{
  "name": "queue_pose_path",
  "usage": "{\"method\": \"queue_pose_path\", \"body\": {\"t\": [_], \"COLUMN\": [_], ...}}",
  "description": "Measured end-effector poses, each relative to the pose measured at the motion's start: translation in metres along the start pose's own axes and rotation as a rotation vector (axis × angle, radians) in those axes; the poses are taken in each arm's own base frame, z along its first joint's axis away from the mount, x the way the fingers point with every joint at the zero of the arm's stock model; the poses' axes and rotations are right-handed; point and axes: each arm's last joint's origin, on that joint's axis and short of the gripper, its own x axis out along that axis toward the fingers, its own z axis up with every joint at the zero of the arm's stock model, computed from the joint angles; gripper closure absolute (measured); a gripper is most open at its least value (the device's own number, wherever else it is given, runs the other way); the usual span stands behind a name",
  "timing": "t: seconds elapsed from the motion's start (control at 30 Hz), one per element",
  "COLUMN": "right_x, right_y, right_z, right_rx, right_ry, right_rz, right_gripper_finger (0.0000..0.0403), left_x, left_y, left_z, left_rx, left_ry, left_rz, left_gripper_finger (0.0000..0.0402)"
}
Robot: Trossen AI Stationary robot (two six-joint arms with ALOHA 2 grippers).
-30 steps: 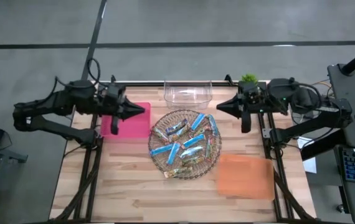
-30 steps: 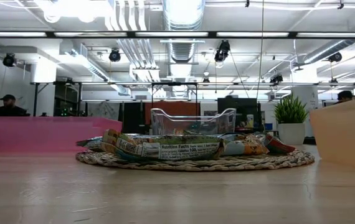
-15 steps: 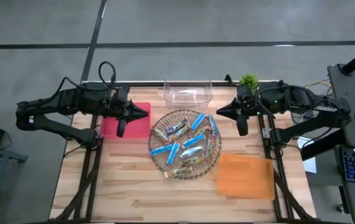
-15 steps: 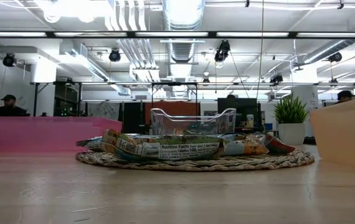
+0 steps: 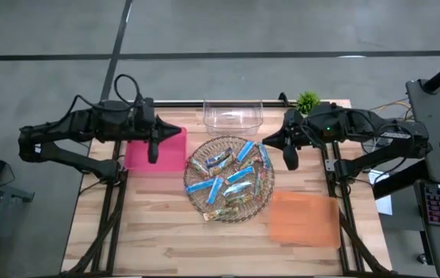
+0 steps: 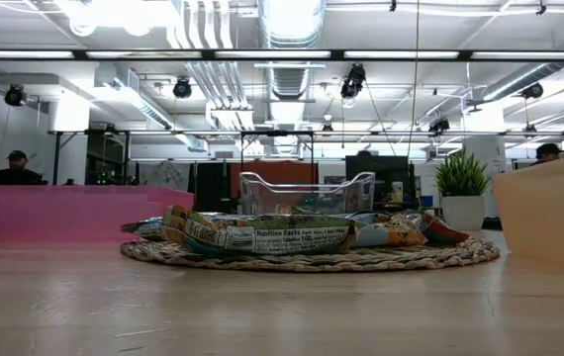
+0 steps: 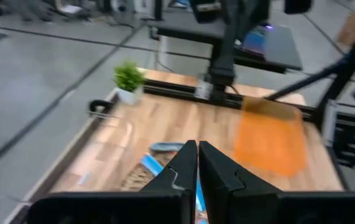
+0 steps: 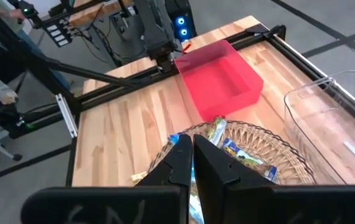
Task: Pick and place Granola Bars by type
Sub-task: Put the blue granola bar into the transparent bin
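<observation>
The Granola Bars [image 5: 228, 179] lie heaped on a round wicker tray [image 5: 260, 202] in the middle of the table: several bright blue ones, others silvery or brownish-green. The low view shows the bars [image 6: 262, 235] resting flat on the tray [image 6: 312, 259]. My left gripper [image 5: 180, 130] hangs shut high over the pink bin [image 5: 157, 150], pointing toward the tray. My right gripper [image 5: 265, 141] hangs shut above the tray's far right rim, pointing toward the left arm. The shut tips show in both wrist views, left [image 7: 197, 148] and right [image 8: 192, 144], with nothing between them.
A clear plastic bin [image 5: 233, 114] stands at the far edge behind the tray. An orange bin [image 5: 305, 218] sits right of the tray toward the near edge. A small potted plant [image 5: 308, 100] stands at the far right. Bare wood lies along the near edge.
My right gripper has sunk a little and edged toward the tray, tipping its fingers further down. My left gripper has stayed over the pink bin but has tipped down and rolled slightly. Both stay shut. The bars have not moved.
</observation>
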Motion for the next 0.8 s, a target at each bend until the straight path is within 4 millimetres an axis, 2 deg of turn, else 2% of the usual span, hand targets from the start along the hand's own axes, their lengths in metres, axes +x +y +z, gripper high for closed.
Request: {"method": "queue_pose_path", "body": {"t": [0.27, 0.57, 0.8], "right_x": [-0.003, -0.004, 0.020], "right_y": [-0.010, -0.033, -0.044], "right_z": [0.007, 0.015, 0.005], "right_rx": [0.083, 0.177, 0.255], "right_ry": [-0.019, -0.048, 0.090], "right_rz": [-0.061, -0.193, -0.287], "right_gripper_finger": [0.0394, 0.0394, 0.0394], "left_x": [-0.004, -0.002, 0.000], "left_y": [0.001, 0.004, 0.004], "left_z": [0.005, 0.003, 0.003], "left_rx": [0.048, 0.043, 0.043], "left_ry": [-0.018, -0.006, -0.001], "left_rz": [0.004, 0.024, 0.036], "left_gripper_finger": [0.0401, 0.0401, 0.0401]}}
